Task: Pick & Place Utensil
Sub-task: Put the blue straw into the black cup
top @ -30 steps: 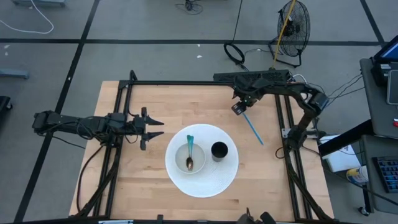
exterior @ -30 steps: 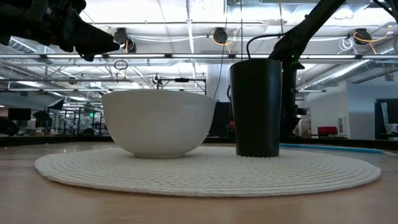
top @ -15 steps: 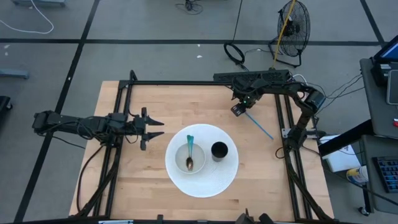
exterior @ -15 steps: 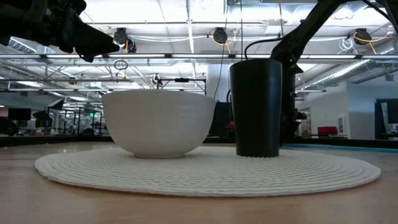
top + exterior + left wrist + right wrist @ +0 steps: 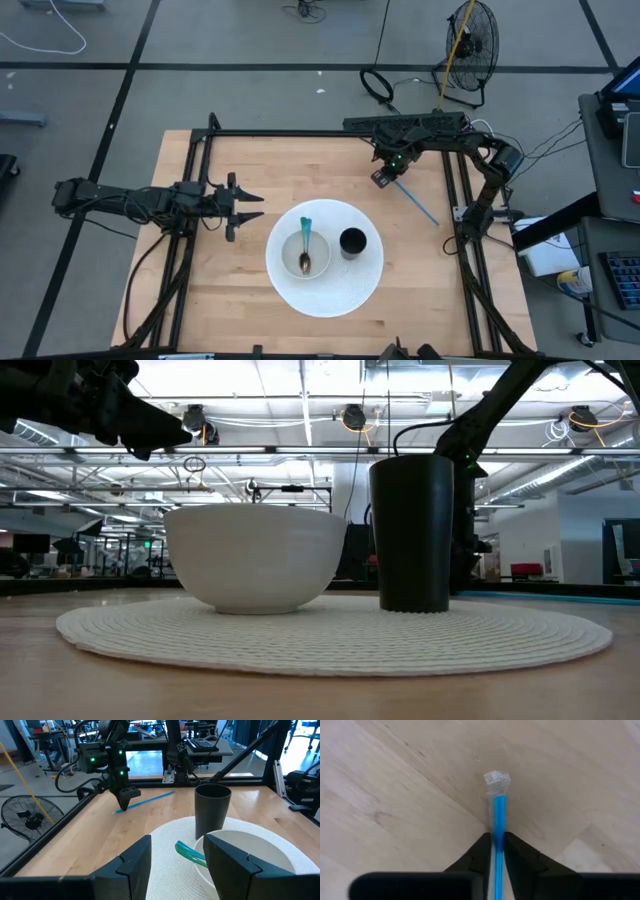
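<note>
A thin blue utensil (image 5: 415, 202) lies slanting on the wood near the table's far right; the left wrist view also shows this blue utensil (image 5: 150, 800). My right gripper (image 5: 382, 178) stands over its far-left end, shut on it. My left gripper (image 5: 250, 205) hovers open at the table's left, its fingers pointing at the white round mat (image 5: 335, 292). On the mat stand a white bowl (image 5: 292, 245) and a black cup (image 5: 352, 241). A spoon with a teal handle (image 5: 305, 235) rests in the bowl, leaning on its rim. My right gripper pinches the blue utensil between its two fingertips (image 5: 482, 852) near the utensil's whitish-tipped end (image 5: 497, 795). The fingers come from above, pointing down. A short piece with the tip (image 5: 497, 778) reaches past them toward the wood. The long remainder (image 5: 155, 798) runs low along the table.
A black metal frame (image 5: 300, 133) borders the table's far, left and right sides. Bare wood (image 5: 230, 280) shows left of the mat and between the mat and the far edge. A fan (image 5: 472, 38) and cables lie on the floor beyond the table.
The blue utensil has swung about its held end. Its free end has moved toward the table's right and far edges, while the end under my right gripper has stayed in place. My left arm has kept still.
</note>
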Motion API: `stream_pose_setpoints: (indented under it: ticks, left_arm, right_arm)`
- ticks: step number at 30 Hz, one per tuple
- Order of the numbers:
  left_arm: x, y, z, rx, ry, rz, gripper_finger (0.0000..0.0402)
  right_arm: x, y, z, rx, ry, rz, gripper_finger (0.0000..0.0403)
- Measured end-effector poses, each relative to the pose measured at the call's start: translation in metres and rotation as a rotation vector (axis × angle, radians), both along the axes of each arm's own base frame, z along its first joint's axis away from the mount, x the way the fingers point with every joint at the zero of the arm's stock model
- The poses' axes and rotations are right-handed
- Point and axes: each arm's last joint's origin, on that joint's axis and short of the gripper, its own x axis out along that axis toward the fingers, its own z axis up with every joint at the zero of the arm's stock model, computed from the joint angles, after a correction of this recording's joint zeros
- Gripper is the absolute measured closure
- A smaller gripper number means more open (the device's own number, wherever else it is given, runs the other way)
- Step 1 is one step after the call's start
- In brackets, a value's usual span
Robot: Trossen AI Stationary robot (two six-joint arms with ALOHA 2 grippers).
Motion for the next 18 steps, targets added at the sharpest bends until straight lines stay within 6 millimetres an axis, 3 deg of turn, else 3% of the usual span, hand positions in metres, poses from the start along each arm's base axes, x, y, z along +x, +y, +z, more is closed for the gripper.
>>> stream_pose_setpoints:
  ticks: [4, 18]
  left_arm:
    - [0.0, 0.0, -0.0001, -0.001, 0.001, 0.0, 0.0215]
    - [0.0, 0.0, -0.0003, -0.009, 0.003, 0.001, 0.0215]
  right_arm:
    - [0.0, 0.0003, -0.0002, 0.0, 0.001, 0.026, 0.0396]
    - [-0.0022, 0.0026, 0.0042, -0.004, 0.003, 0.074, 0.0402]
